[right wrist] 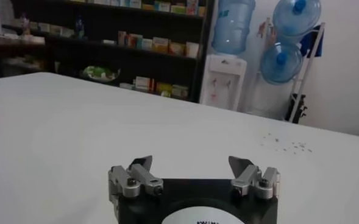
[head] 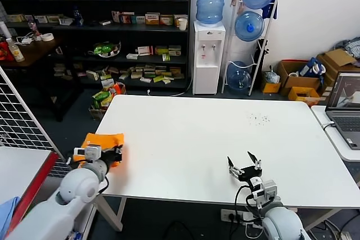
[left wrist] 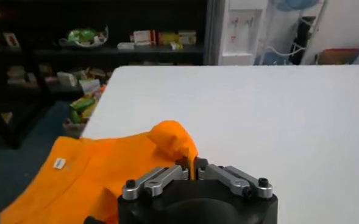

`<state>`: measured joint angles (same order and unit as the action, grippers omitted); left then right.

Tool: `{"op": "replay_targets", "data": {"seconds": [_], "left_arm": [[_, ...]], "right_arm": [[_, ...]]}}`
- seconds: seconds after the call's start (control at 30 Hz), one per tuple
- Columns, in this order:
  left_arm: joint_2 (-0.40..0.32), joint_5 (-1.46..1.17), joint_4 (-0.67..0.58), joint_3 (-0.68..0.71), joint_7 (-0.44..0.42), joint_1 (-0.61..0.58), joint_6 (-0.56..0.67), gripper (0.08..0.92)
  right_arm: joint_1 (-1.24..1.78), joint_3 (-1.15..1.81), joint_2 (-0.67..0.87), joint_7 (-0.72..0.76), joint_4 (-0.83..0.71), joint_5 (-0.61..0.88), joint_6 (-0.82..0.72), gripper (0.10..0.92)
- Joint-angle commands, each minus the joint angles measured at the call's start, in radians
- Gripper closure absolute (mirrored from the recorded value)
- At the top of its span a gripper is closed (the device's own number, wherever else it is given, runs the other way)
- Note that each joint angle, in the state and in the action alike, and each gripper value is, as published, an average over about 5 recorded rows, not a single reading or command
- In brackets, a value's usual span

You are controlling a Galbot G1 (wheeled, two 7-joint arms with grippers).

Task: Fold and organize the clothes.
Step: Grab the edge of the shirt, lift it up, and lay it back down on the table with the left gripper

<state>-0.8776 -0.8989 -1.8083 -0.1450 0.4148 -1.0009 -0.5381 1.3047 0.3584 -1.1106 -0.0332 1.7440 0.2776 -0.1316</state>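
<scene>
**A:** Nearest you, what do you see of your left pincer (head: 115,153)?

**B:** It sits at the desk's (head: 185,139) near-left corner. From the left wrist view, the left pincer (left wrist: 193,165) has its fingers drawn together on a raised pinch of the orange T-shirt (left wrist: 106,173). The fabric bulges up just past the fingertips.

**A:** And where does the shirt lie?

**B:** The orange T-shirt (head: 100,141) is bunched at the left edge of the desk, partly hanging past that edge. A small white tag (left wrist: 59,163) shows on the cloth in the wrist view. You can't see any lettering from here.

**A:** Your right side?

**B:** The right pincer (head: 243,166) hovers over the near-right part of the desk, well apart from the shirt. Its fingers stand wide apart with nothing between them; the right wrist view shows the right pincer (right wrist: 191,163) the same way, over bare white surface.

**A:** Farther off?

**B:** A patch of dark specks (head: 257,119) lies on the far-right part of the desk. Beyond that stand a water dispenser (head: 207,54) and dark shelves (head: 107,26) of boxes. A laptop (head: 344,102) sits at the right.
</scene>
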Motion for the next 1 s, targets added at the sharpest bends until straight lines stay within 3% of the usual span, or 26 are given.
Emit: {"op": "replay_targets", "data": {"seconds": [0.03, 0.23, 0.47, 0.7, 1.0], "left_arm": [[-0.456, 0.107, 0.134, 0.085, 0.03, 0.051, 0.062, 0.868], [-0.629, 0.157, 0.196, 0.138, 0.036, 0.072, 0.104, 0.868], [-0.773, 0.196, 0.288, 0.169, 0.043, 0.099, 0.178, 0.868], [-0.78, 0.228, 0.401, 0.167, 0.037, 0.129, 0.265, 0.868], [-0.78, 0.214, 0.458, 0.163, -0.077, 0.134, 0.492, 0.832]], "right_arm": [[0.016, 0.029, 0.032, 0.066, -0.013, -0.003, 0.052, 0.203], [0.01, 0.049, 0.044, 0.056, -0.035, 0.008, 0.058, 0.203], [0.001, 0.072, 0.05, 0.037, -0.06, 0.025, 0.059, 0.203], [-0.003, 0.084, 0.048, 0.013, -0.068, 0.038, 0.051, 0.203], [-0.02, 0.092, 0.025, -0.017, -0.072, 0.04, 0.03, 0.203]]}}
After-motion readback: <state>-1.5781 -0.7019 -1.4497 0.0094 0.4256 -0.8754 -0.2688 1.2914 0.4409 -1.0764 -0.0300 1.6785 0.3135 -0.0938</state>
